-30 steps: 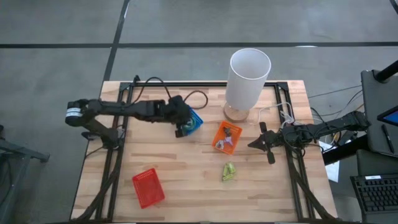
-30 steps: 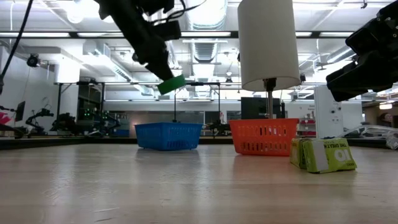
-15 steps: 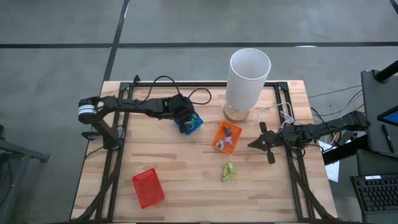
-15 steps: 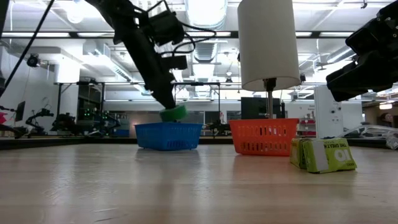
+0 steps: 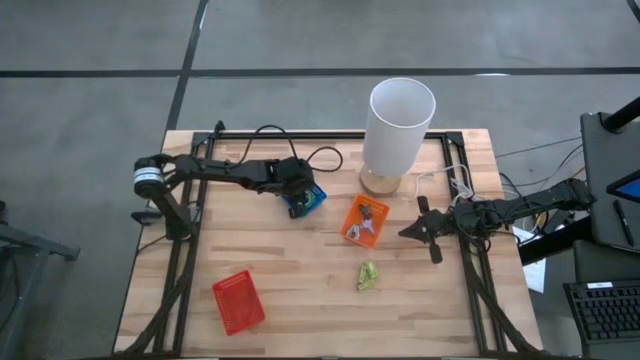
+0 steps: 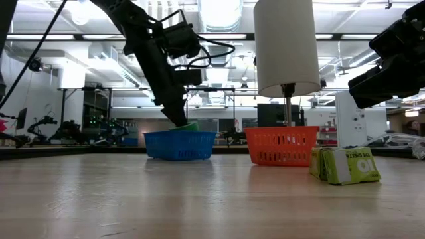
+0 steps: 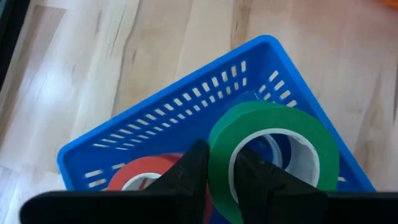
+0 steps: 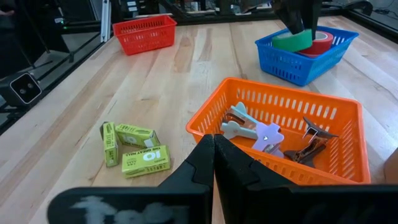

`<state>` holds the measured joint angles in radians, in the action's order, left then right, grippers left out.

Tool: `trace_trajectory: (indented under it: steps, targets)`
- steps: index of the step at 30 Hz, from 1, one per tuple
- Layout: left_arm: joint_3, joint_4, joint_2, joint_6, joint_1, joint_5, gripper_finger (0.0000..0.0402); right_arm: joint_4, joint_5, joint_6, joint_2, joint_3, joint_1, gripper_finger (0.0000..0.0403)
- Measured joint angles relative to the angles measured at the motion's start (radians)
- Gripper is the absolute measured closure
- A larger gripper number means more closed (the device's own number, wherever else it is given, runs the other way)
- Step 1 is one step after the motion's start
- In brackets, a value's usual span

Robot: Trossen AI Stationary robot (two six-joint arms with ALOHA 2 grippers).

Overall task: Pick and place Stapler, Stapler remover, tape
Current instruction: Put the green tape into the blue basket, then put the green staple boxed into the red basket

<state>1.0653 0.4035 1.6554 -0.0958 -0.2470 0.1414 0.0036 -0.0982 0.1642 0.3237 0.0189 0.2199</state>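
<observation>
Over the past second the left gripper (image 5: 297,200) has come down from above the blue basket (image 5: 318,191) and now reaches into it, carrying a green tape roll (image 7: 273,155) that sits partly below the rim. Its two fingers (image 7: 193,174) pinch the wall of the roll, one outside the ring and one through its open centre. A red tape roll (image 7: 149,180) lies in the same basket, just beside the green one.

From left to right across the wooden table (image 5: 300,280): a red basket (image 5: 238,300) stands near the front left corner, well apart from everything else. The blue basket sits toward the back, left of centre. An orange basket (image 5: 364,221) near the middle holds several staple removers (image 8: 261,134). Behind it stands a tall white cylinder (image 5: 400,125). In front of the orange basket lie green staple boxes (image 5: 367,276).

The right gripper (image 5: 415,231) hovers at the table's right side, just beside the orange basket, its fingers pressed together and holding nothing.
</observation>
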Motion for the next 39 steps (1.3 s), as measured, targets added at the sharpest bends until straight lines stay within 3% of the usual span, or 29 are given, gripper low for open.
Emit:
trace_trajectory:
  steps: [11, 20, 30, 39]
  targets:
    - [0.0, 0.007, 0.023, 0.007, -0.002, -0.037, 0.0314, 0.0, 0.0, 0.0, 0.0, 0.0, 0.0, 0.0394]
    - [0.001, 0.026, 0.026, 0.016, -0.002, 0.012, 0.0261, 0.0, 0.0, 0.0, 0.0, 0.0, 0.0, 0.0394]
    - [0.015, 0.027, -0.077, 0.054, 0.012, 0.008, 0.0248, 0.0, 0.0, 0.0, 0.0, 0.0, 0.0, 0.0394]
    - [0.011, -0.084, -0.137, 0.202, 0.161, -0.039, 0.0248, 0.0, 0.0, 0.0, 0.0, 0.0, 0.0, 0.0394]
